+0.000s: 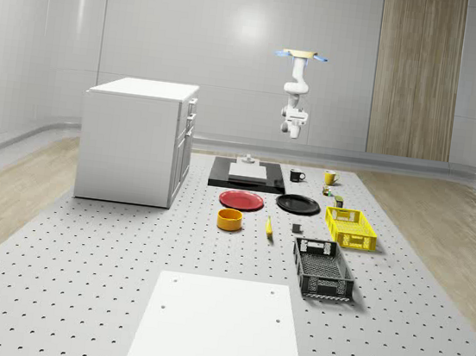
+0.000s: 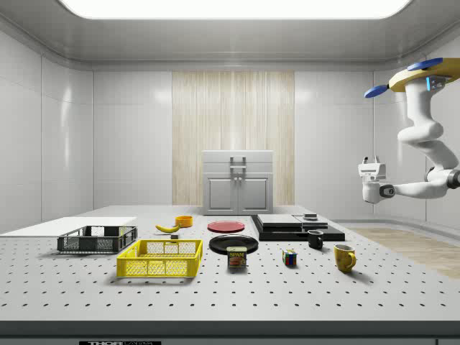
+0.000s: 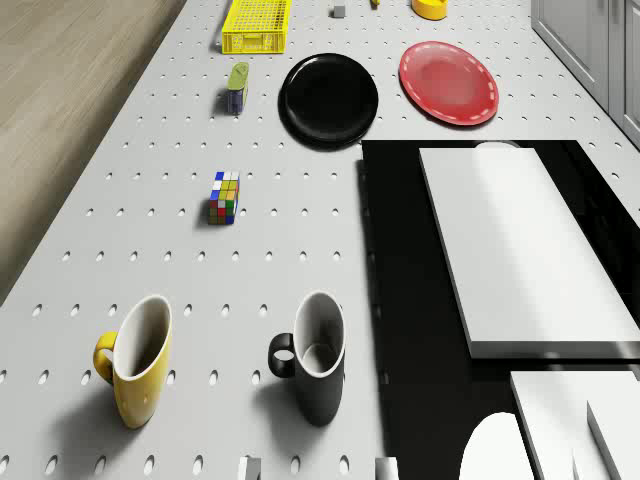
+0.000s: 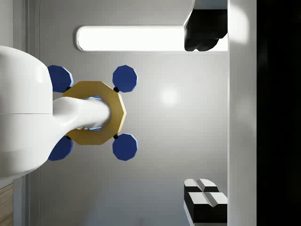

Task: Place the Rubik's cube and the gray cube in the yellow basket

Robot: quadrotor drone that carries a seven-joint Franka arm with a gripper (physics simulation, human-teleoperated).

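The Rubik's cube [image 3: 224,197] lies on the perforated table between the mugs and a tin can; it also shows in the side view [image 2: 290,258]. The small gray cube [image 1: 296,229] sits beside the yellow basket [image 1: 351,227], which stands empty near the whole-scene view's right edge of the table. The drone [image 1: 302,56] hovers high over the table's far end, near the two mugs. Its arm hangs down and curls back, so the gripper [image 2: 369,163] points up toward the drone. In the wrist view the fingers [image 4: 204,202] stand wide apart, open and empty.
A yellow mug [image 3: 135,360] and a black mug [image 3: 313,355] stand under the drone. A black slab [image 3: 400,300] carries white blocks. Elsewhere are a black plate [image 3: 329,98], red plate [image 3: 449,82], tin can [image 3: 237,87], black basket [image 1: 322,268], orange bowl [image 1: 229,219], banana [image 1: 269,227] and white cabinet [image 1: 134,139].
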